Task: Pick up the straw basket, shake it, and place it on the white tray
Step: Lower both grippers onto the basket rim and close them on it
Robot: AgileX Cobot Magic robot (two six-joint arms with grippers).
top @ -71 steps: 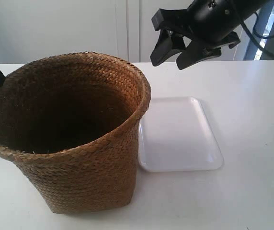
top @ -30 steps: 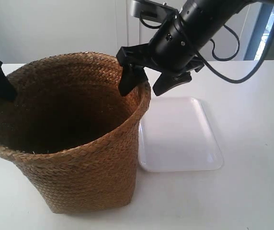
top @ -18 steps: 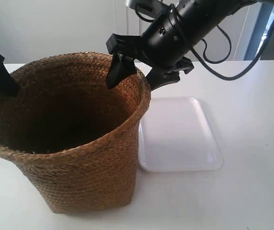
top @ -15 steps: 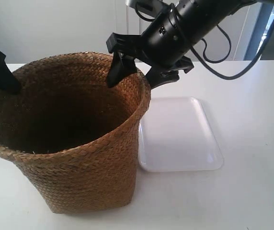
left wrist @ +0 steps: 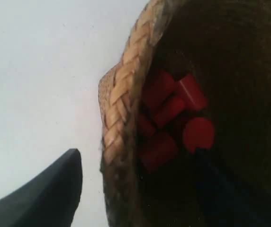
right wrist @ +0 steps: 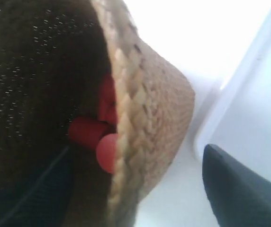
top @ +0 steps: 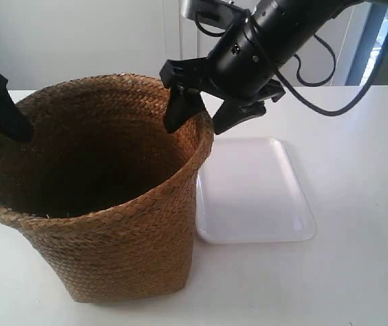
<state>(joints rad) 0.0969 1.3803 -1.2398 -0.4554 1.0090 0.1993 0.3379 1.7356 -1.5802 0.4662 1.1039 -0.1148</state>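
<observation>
While the braided golden straw basket (top: 112, 238), tapered with a flared rim, stands just beside the glossy round-cornered white tray (top: 255, 190), not on it, the right gripper (top: 195, 125) gapes wide astride its tray-side rim. The left gripper (left wrist: 138, 153) is wide astride the opposite rim. Red cylinders (left wrist: 173, 118) lie inside.

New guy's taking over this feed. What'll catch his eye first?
The big straw basket filling the exterior view's left, with the right gripper open astride its rim. Beside it lies the white tray, bare; the wrist views show red cylinders inside the basket.
</observation>
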